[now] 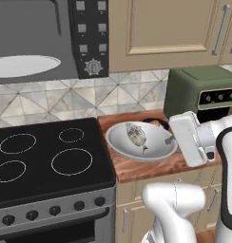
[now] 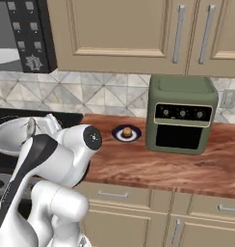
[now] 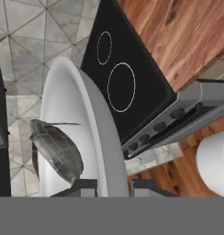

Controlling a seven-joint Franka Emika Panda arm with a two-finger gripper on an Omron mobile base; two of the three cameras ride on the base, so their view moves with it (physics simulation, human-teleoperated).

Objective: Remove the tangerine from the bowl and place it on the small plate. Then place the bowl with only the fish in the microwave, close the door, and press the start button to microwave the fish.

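**Bowl gripped at its rim**

The gripper (image 3: 114, 187) pinches the rim of the bowl (image 1: 151, 148), jaws narrow, 1 finger on each side of the wall. The fish (image 1: 136, 135) lies inside. The tangerine (image 2: 126, 131) sits on the small plate (image 2: 118, 135) beside the green oven (image 2: 183, 116).

An olive-green countertop oven (image 2: 182, 115) stands on the wooden counter (image 2: 187, 166), against the patterned tile backsplash (image 2: 105, 94). It has three knobs above a dark window. Beige wall cabinets (image 2: 138, 34) with metal bar handles hang above it, and beige drawers (image 2: 138, 198) sit below. To the left, a black stove (image 1: 46, 156) shows four ringed burners and a row of dark front knobs.
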